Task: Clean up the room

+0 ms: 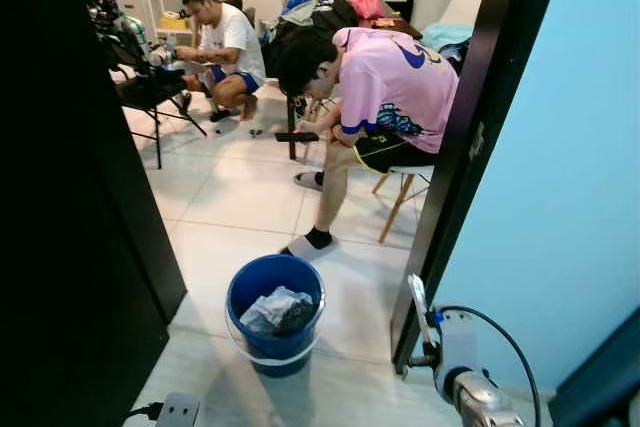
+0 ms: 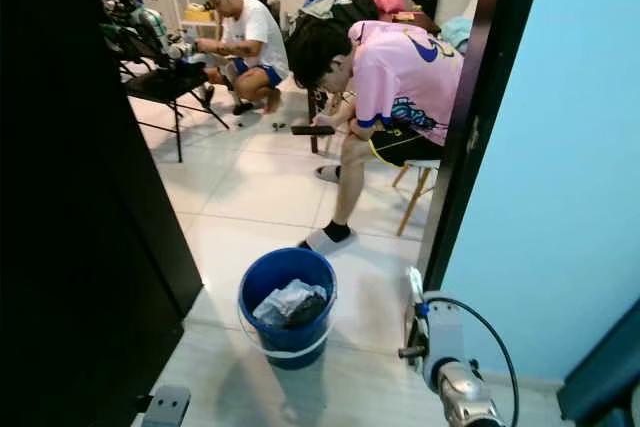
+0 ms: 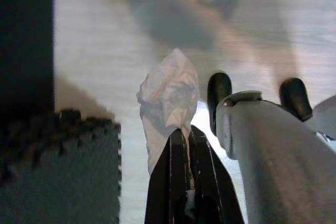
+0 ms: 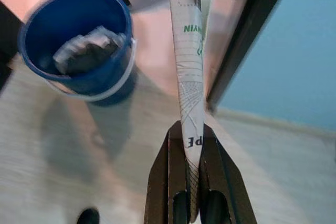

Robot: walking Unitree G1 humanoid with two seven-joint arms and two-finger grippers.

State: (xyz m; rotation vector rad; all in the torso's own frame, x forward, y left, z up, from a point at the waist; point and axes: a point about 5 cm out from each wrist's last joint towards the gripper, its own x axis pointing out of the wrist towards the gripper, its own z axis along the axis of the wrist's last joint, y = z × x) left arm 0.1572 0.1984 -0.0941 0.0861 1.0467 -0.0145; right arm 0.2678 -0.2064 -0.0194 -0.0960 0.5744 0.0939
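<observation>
blue plastic, the bucket [image 1: 275, 313] stands on the pale tile floor [image 1: 230, 197] just inside the doorway, already holding crumpled paper and dark scraps [image 1: 279, 311], so it reads as the bin for this tidy-up and sits where both arms can reach it. the right pincer [image 4: 192, 129] is clamped tight on a folded strip of printed paper [image 4: 190, 72], which sticks straight out beyond the fingertips; from the head it shows as a pale strip [image 1: 418, 295] raised beside the dark door frame [image 1: 470, 137], right of the bucket and not yet over it. the left pincer [image 3: 185, 135] is likewise closed, nipping the tail of a crumpled white tissue [image 3: 168, 98] above the floor, next to a dark foam mat [image 3: 60, 166]. my guess is both loads are held high and clear so they can go into the bucket. two people [image 1: 390, 97] sit deeper in the room, busy with their own things, one with a foot right beside the bucket.
</observation>
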